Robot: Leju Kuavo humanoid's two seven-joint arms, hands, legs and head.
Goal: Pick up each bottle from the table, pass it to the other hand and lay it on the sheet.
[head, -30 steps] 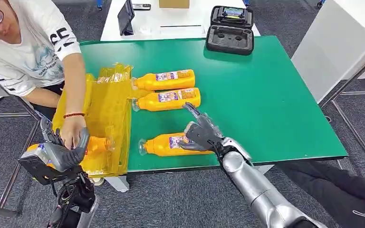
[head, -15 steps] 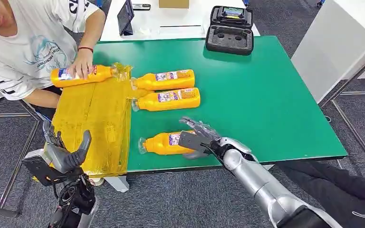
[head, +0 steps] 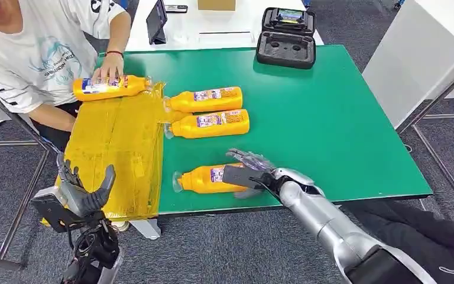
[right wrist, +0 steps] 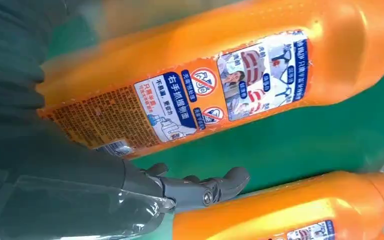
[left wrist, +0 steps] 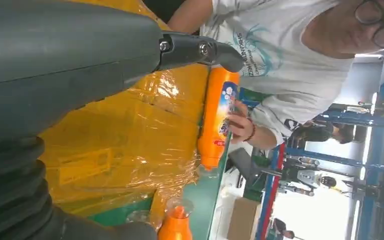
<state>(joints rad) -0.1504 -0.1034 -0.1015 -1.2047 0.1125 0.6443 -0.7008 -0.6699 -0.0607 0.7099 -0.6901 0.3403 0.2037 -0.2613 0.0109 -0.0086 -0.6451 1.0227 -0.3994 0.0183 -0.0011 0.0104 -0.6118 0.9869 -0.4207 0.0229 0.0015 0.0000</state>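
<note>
The nearest orange bottle (head: 204,179) lies on its side on the green table (head: 331,130). My right hand (head: 245,174) is cupped over its base end, fingers along its far side. In the right wrist view a finger (right wrist: 205,187) stands apart from this bottle (right wrist: 205,90), with green table showing between. Two more bottles (head: 207,99) (head: 210,123) lie farther back, beside the yellow sheet (head: 118,148). At the sheet's far edge a person's hand (head: 109,66) rests on another bottle (head: 103,87), which the left wrist view shows too (left wrist: 217,120). My left hand (head: 80,195) is open and holds nothing, below the sheet's near corner.
An open black case (head: 287,38) sits at the table's far edge. The person (head: 29,53) is at the far left, close to the sheet. A white table (head: 213,23) with a tablet lies behind. A white cabinet (head: 425,53) stands to the right.
My right hand came down from raised fingers onto the nearest bottle's base. The person took the bottle from my left hand and carried it to the sheet's far edge. My left hand sank slightly.
</note>
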